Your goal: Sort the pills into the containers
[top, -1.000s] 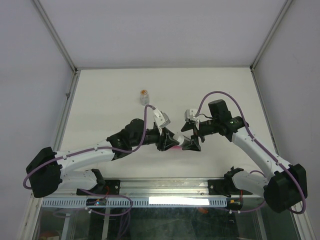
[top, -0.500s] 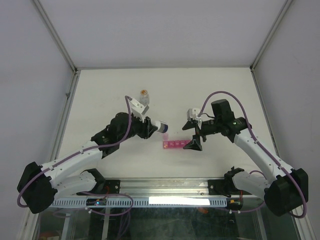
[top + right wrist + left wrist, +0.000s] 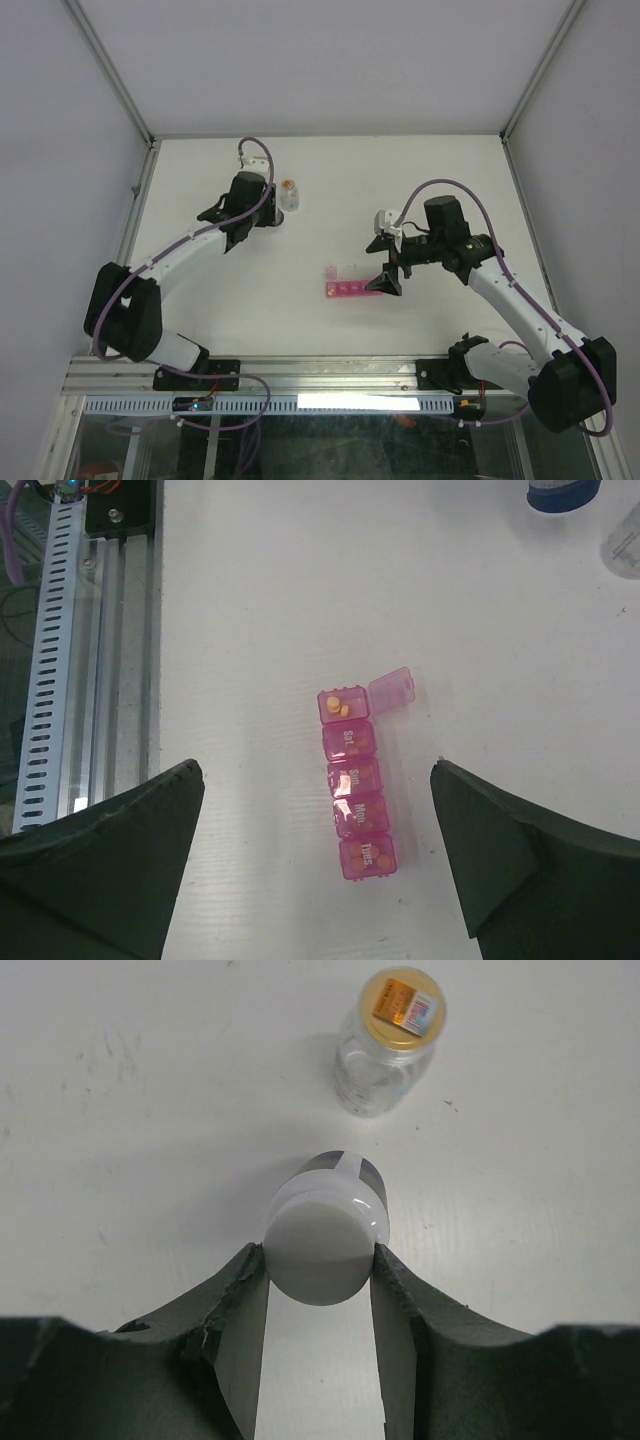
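Left gripper (image 3: 320, 1260): clamped on the white-capped bottle (image 3: 322, 1235), near the clear bottle (image 3: 388, 1045)
Right gripper (image 3: 385, 284): spread wide, empty, over pill organiser's (image 3: 357, 795) right end
Pill organiser: on bench (image 3: 250, 600), long axis left-right, open lid at left end
Change: bottle carried away from organiser

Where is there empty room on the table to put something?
Bare: the far right corner beyond the right arm, and the middle between the small clear orange-capped bottle and the translucent pink plastic pill-organiser strip. Crowded: the bottle's corner, where the left jaws grip a white-capped dark bottle, and around the strip.
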You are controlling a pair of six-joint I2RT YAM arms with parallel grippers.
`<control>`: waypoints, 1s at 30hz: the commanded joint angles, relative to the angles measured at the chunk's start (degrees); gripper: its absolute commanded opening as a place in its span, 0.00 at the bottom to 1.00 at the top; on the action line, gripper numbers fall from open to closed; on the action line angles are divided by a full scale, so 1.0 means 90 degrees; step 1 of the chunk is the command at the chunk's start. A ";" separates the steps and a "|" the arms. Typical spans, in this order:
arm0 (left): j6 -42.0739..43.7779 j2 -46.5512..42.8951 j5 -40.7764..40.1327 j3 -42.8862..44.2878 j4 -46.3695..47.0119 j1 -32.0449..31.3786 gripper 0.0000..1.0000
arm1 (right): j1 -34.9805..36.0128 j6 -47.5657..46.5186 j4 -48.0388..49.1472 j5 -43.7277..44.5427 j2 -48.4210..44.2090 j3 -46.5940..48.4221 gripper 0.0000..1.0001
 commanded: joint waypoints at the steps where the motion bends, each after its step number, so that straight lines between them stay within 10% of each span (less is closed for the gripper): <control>1: 0.0280 0.0965 -0.0714 0.0875 -0.0675 0.0161 0.01 | -0.0039 0.0293 0.0459 0.0263 0.0059 0.0056 0.99; 5: 0.0285 0.1559 -0.0974 0.1382 -0.1098 0.0178 0.12 | -0.0036 0.0217 0.0575 0.0356 0.0144 -0.0053 0.99; 14: 0.0154 0.1036 -0.0254 0.1448 -0.1033 0.0177 0.75 | -0.0035 -0.1649 0.0477 -0.0134 0.0157 -0.0805 1.00; 24: -0.0746 -0.1452 0.3239 -0.0977 0.1796 0.0168 0.78 | 0.0036 -0.2978 0.0255 0.0057 0.0559 -0.0866 1.00; 30: -0.1983 -0.1659 0.4712 -0.2557 0.4394 0.0121 0.63 | 0.0332 -0.3188 0.0179 0.0655 0.1160 -0.0450 0.90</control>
